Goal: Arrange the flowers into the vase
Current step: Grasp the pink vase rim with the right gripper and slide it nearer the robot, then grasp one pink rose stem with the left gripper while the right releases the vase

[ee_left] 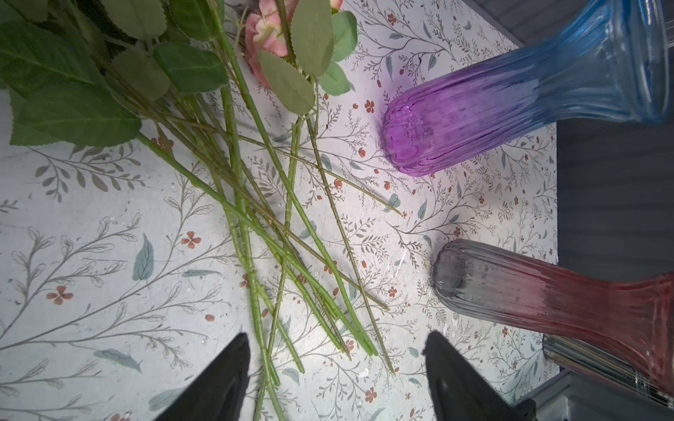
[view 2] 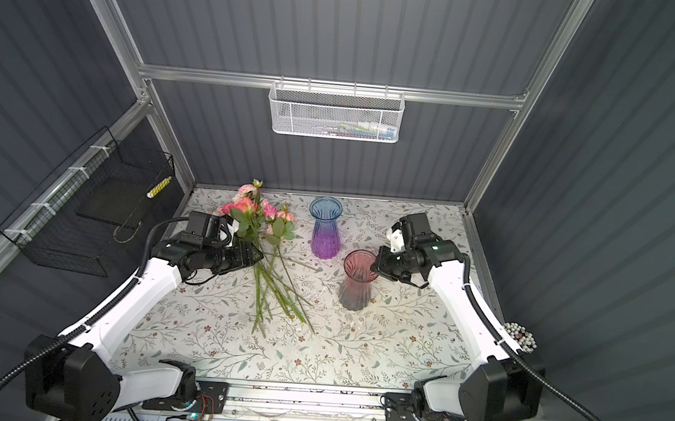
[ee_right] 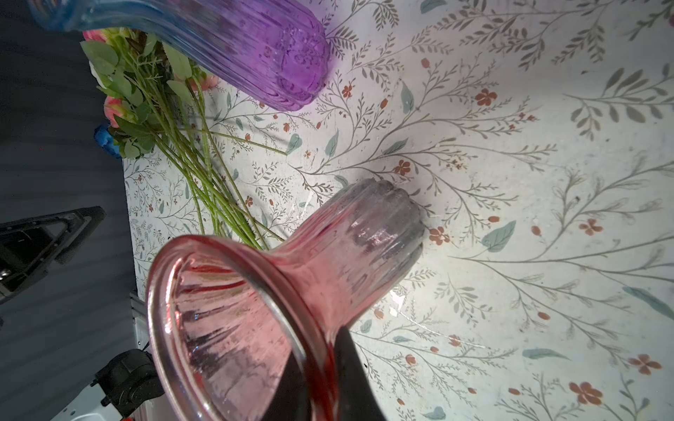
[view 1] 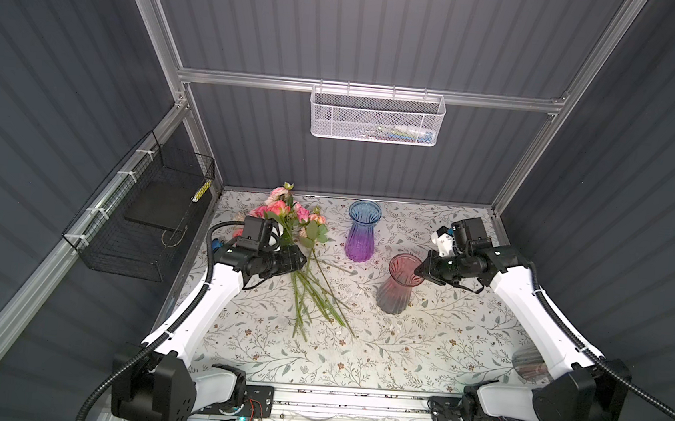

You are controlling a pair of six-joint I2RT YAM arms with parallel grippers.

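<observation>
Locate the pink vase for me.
In both top views the pink vase stands right of centre, just front-right of the blue vase, its rim pinched by the right claw; the flowers lie to its left.

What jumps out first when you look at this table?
A bunch of pink roses lies left of the middle of the flowery table, the open left gripper over its stems. A blue-and-purple vase stands at the back, and the right gripper pinches the rim of a pink vase nearer us.

Pink vase (view 1: 397,291): we note glossy ribbed glass
Flower stems (ee_left: 239,218): smooth green plastic
Tabletop (view 1: 419,352): matt printed sheet
</observation>
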